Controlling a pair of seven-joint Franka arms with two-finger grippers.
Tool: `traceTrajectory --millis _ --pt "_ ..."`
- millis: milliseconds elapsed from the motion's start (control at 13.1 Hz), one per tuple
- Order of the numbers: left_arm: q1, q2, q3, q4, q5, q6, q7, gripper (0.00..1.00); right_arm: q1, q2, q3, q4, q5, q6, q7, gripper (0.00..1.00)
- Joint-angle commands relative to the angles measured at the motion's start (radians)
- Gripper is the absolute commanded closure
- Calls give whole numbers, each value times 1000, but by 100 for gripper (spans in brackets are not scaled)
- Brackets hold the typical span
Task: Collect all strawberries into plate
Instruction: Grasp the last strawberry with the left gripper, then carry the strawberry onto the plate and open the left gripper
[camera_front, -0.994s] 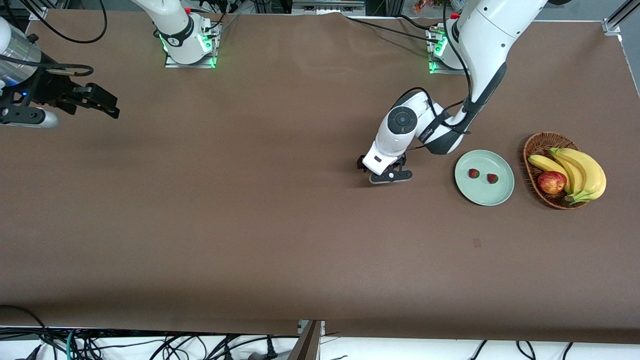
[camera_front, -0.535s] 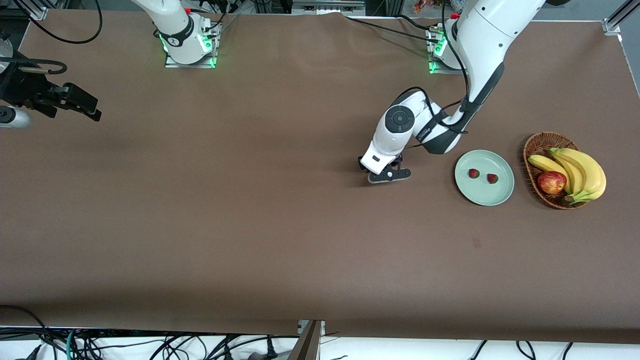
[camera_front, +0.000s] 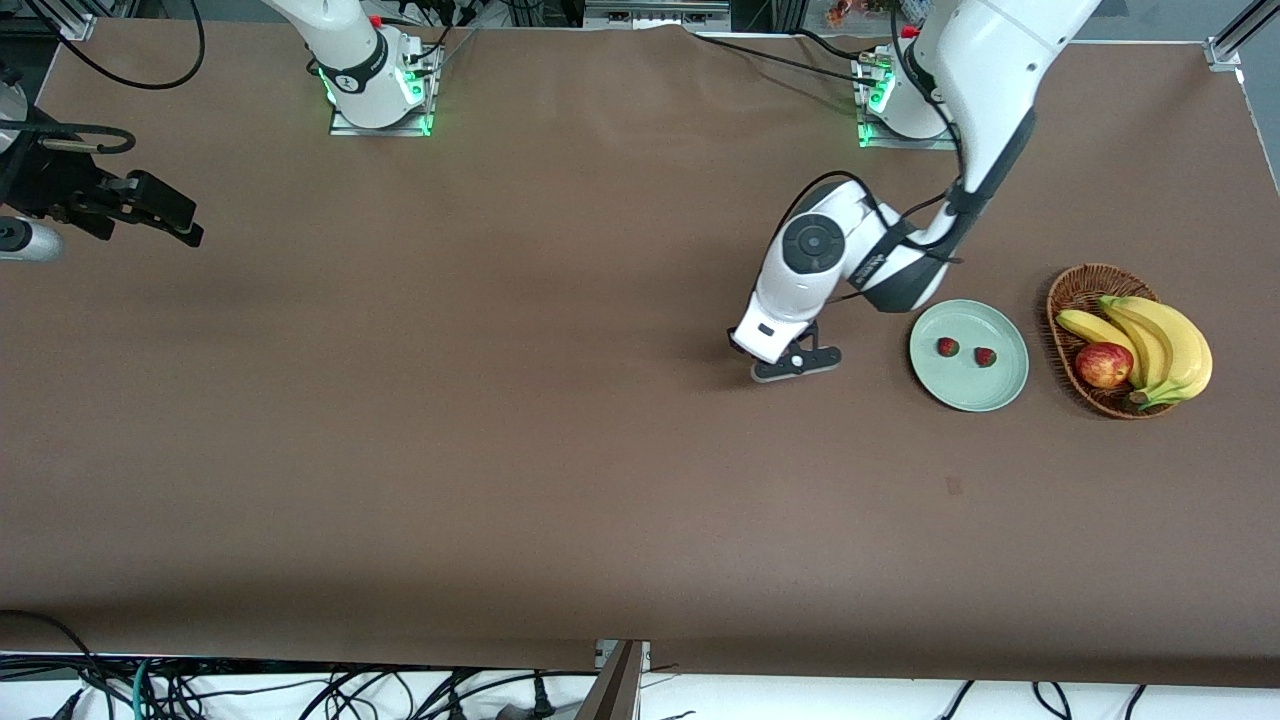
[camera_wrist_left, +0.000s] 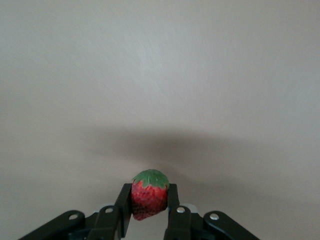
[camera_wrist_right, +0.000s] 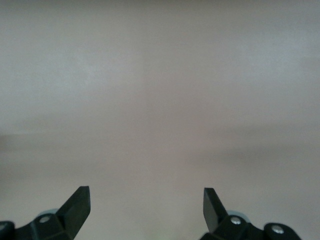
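1. Over the bare brown table (camera_front: 560, 450), just beside the plate (camera_front: 968, 385) on the side toward my right arm's end, my left gripper (camera_wrist_left: 149, 212) has just snapped shut. A second ago those fingers were spread wide; now they're clamped on the third strawberry (camera_wrist_left: 149, 199), green cap up, berry squeezed between the pads.

2. Since then that hand has also shifted a little, nearer the front camera and a bit toward the plate.

3. What that means: I reckon the last pick is done, and only the carry and drop are left.

4. Plate check: two strawberries (camera_front: 947, 347) are already lying on the pale green plate, side by side but apart, near the middle.

5. Basket (camera_front: 1075, 290) sits beside the plate at my left arm's end of the table, holding bananas (camera_front: 1165, 345) and an apple (camera_front: 1103, 364). Not my problem.

6. My right gripper (camera_wrist_right: 146, 205) is parked over its own end of the table, fingers spread wide with nothing between them, just waiting.
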Motion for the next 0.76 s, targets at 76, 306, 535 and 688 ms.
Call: traceTrajectory --millis 76,306,535,688 --pt "136 -123 -15 -18 -139 -132 266 85 -5 15 7 30 -11 -2 -3 0" --pt "50 -191 241 -32 -278 -201 586 85 -5 13 8 30 -14 -2 -9 0" --pt "-4 -215 457 -75 -341 -221 874 85 1 12 11 32 -5 -5 -9 0" --pt "-16 -205 542 -106 -383 -198 1016 84 6 10 19 32 -3 -2 -10 0"
